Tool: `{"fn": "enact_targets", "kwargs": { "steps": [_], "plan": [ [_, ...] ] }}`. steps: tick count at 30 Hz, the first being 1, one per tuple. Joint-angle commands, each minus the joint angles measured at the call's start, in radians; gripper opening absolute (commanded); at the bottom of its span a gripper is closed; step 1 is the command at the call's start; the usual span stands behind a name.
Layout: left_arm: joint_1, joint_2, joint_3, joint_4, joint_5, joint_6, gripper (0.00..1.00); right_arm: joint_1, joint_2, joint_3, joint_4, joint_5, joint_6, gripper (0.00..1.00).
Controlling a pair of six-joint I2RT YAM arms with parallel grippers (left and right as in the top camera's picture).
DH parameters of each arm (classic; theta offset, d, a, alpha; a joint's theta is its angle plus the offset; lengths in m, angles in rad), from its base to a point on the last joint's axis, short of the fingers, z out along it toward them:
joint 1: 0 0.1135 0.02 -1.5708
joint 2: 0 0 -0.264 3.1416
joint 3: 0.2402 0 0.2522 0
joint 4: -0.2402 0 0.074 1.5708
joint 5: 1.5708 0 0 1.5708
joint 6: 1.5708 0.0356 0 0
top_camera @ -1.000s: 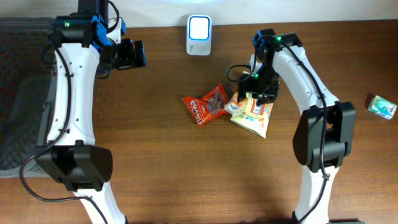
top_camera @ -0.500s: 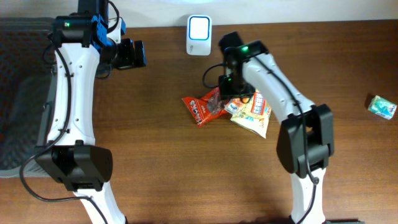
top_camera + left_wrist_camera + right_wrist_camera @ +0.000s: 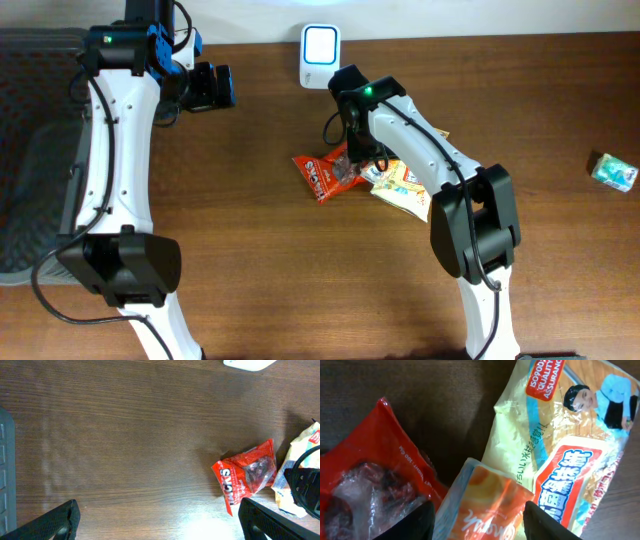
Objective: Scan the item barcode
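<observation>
Green packet [image 3: 612, 170] (far right); overhead only

Four snack bags: one red bag [image 3: 325, 172], one yellow bag [image 3: 408, 192], one orange bag [image 3: 487, 505], one green bag [image 3: 612, 171]; one scanner [image 3: 320, 45]; two arms [image 3: 115, 150]
</observation>
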Motion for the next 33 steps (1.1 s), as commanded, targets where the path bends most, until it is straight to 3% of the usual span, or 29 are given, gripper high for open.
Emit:
{"fn": "enact_targets", "kwargs": {
  "steps": [1, 4, 5, 7, 9, 12, 18, 20, 22, 27, 33],
  "plan": [
    [-0.003, -0.009, 0.009, 0.001, -0.004, -0.009, 0.99, 0.002, 0.005, -0.06, 0.023, 0.023, 0.036, 0.56],
    [-0.003, -0.008, 0.009, 0.002, -0.004, -0.009, 0.99, 0.002, 0.005, -0.095, 0.035, 0.022, 0.042, 0.52],
    [-0.003, -0.008, 0.009, 0.002, -0.004, -0.009, 0.99, 0.002, 0.005, -0.095, 0.031, 0.021, 0.042, 0.43],
    [-0.003, -0.009, 0.009, 0.002, -0.004, -0.009, 0.99, 0.001, 0.003, -0.09, 0.025, 0.015, 0.042, 0.15],
    [-0.003, -0.008, 0.009, 0.002, -0.004, -0.009, 0.99, -0.005, -0.005, -0.06, -0.012, 0.009, 0.042, 0.04],
    [-0.003, -0.008, 0.009, 0.002, -0.004, -0.009, 0.99, -0.027, -0.028, 0.037, -0.079, -0.077, 0.03, 0.04],
    [-0.003, -0.008, 0.009, 0.001, -0.004, -0.009, 0.99, -0.134, -0.032, 0.203, -0.194, -0.321, -0.169, 0.05],
    [-0.003, -0.008, 0.009, 0.002, -0.004, -0.009, 0.99, -0.172, -0.031, 0.199, -0.252, -0.325, -0.227, 0.41],
    [-0.003, -0.008, 0.009, 0.001, -0.004, -0.009, 0.99, -0.218, -0.031, 0.173, -0.336, -0.325, -0.237, 0.62],
    [-0.003, -0.008, 0.009, 0.001, -0.004, -0.009, 0.99, -0.293, -0.031, 0.043, -0.36, -0.383, -0.286, 0.59],
    [-0.003, -0.008, 0.009, 0.002, -0.004, -0.009, 0.99, -0.275, -0.031, -0.093, -0.216, -0.587, -0.369, 0.52]
  ]
}}
